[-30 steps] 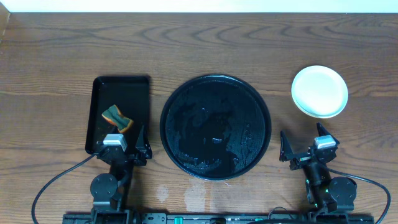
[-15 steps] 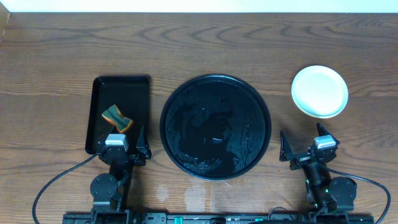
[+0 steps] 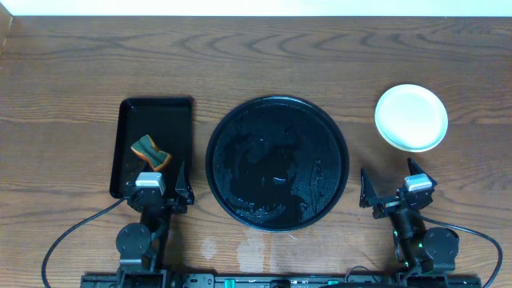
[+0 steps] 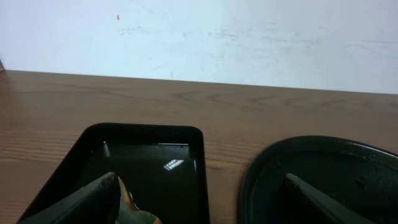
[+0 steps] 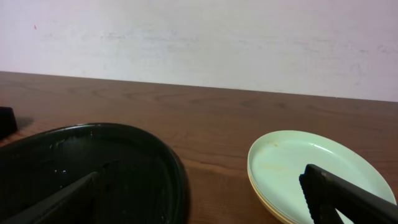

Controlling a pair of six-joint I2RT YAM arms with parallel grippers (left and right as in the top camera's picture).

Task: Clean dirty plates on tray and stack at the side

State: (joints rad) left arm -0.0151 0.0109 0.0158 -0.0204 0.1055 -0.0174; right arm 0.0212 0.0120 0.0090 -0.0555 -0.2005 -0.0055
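The round black tray point(image 3: 278, 163) sits mid-table, wet and glossy, with no plate on it; its rim also shows in both wrist views point(image 4: 261, 163) point(image 5: 171, 158). The plates point(image 3: 411, 118) are stacked at the right on the bare wood. The top one is mint-green point(image 5: 292, 163), and a pale yellow edge shows beneath it. My left gripper point(image 3: 158, 174) point(image 4: 199, 178) rests open and empty at the near end of the rectangular tray. Near the front edge, below the stack, my right gripper point(image 3: 388, 178) point(image 5: 200, 173) is open with nothing between its fingers.
A rectangular black tray point(image 3: 154, 120) lies left of the round tray and holds a green-and-orange sponge point(image 3: 150, 152) point(image 4: 134, 213), close to my left finger. A white wall runs along the table's far edge.
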